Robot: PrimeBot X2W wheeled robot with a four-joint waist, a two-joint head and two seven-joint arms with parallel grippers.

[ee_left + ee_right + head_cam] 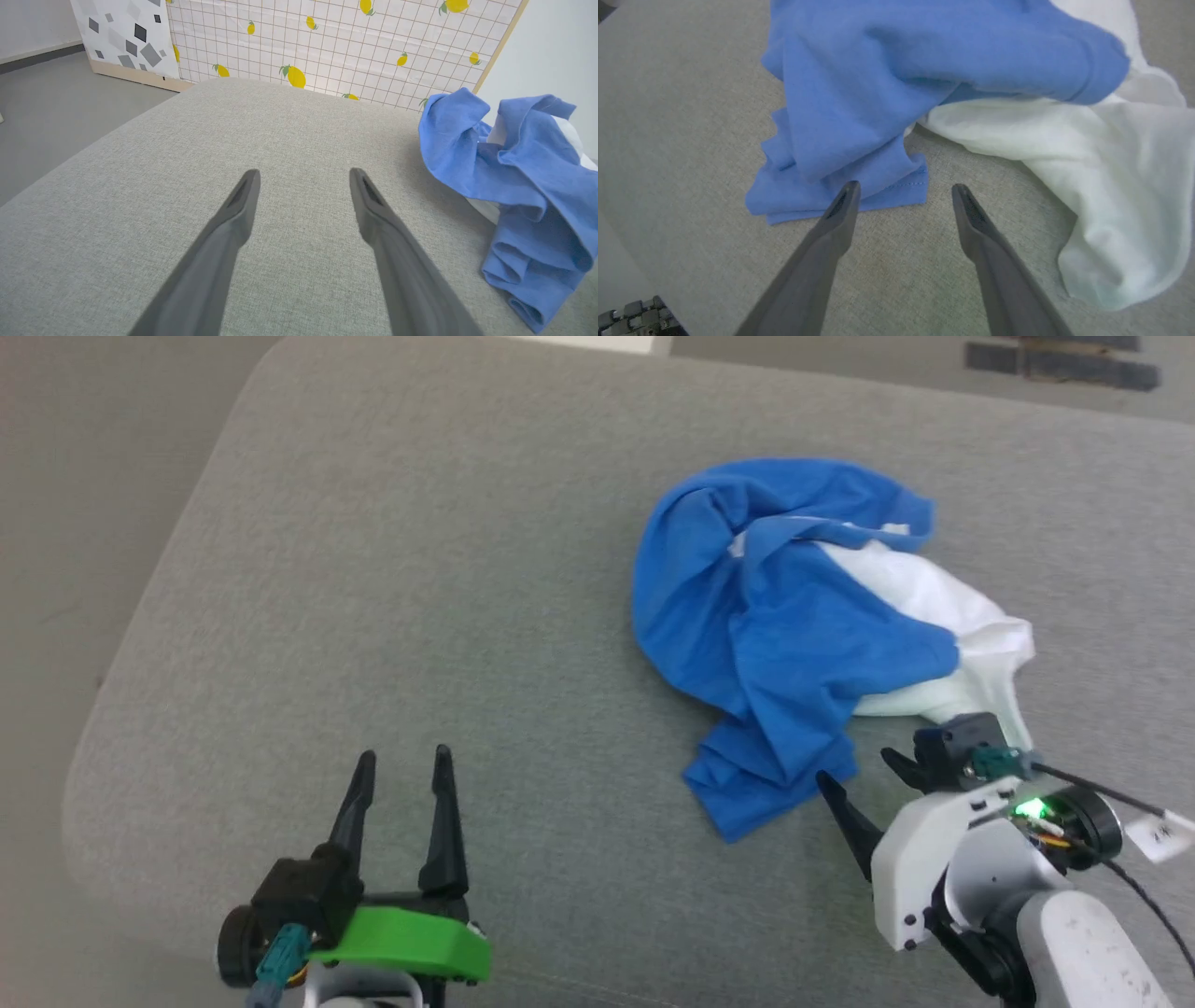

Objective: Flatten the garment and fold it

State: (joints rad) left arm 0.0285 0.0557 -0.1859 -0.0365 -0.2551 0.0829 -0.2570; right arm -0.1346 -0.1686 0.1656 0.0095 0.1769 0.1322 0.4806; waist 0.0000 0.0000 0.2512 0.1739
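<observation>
Grey fabric cushion (420, 569) spreads wide, woven texture, rounded corner on left in head view. Pale grey floor (84, 476) runs beside it on left. Dark blocky strips (1060, 364) lie past cushion's far edge, too blurred to identify. Over to left wrist view: lemon-print grid screen (336, 46) stands upright behind cushion. Just beside it, white panel with grey geometric shapes (126, 37), wooden strip along its base. Plain white wall (551, 51) at right.

Grey fabric cushion (401, 597), rounded corners, in front of me. Lying on it toward my right: one garment (794, 625), crumpled heap, blue folds bunched over white, nothing flattened.
</observation>
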